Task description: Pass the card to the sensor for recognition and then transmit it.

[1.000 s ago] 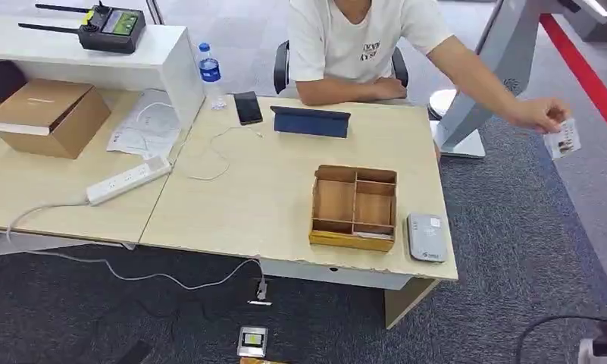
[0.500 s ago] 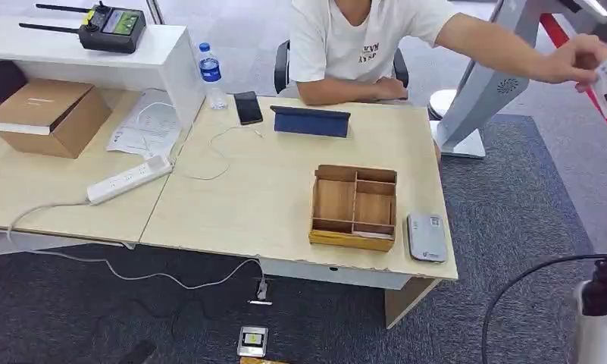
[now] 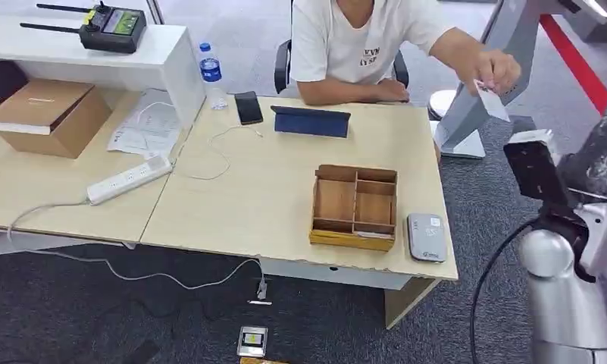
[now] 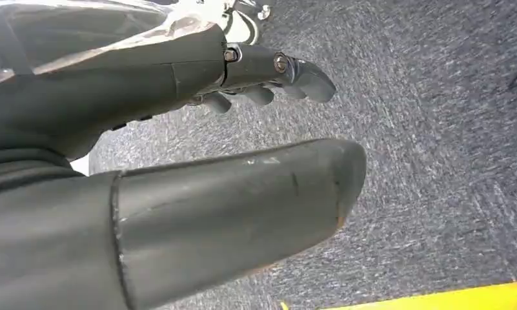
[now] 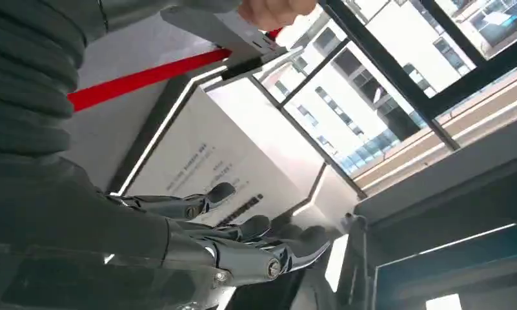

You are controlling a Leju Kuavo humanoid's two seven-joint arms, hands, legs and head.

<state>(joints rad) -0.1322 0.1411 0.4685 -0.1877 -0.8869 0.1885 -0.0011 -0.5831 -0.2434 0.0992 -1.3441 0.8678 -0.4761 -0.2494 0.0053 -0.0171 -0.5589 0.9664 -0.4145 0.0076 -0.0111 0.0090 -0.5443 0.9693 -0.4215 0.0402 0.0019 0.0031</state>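
Task barely begun: card (image 3: 491, 100) in the person's hand (image 3: 497, 70) beside the table (image 3: 270, 197), right robot hand (image 5: 243, 239) empty with fingers spread, left robot hand (image 4: 262, 77) empty, sensor scan (image 3: 426, 236) and transfer not yet done.

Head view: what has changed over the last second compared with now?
The person's hand swung the card from low at the right, up to the far right edge, then back inward above the desk corner. The robot's right arm rose into view at the right, its right hand open with nothing in it. The wooden tray, the card reader, the phone and the bottle stayed put.
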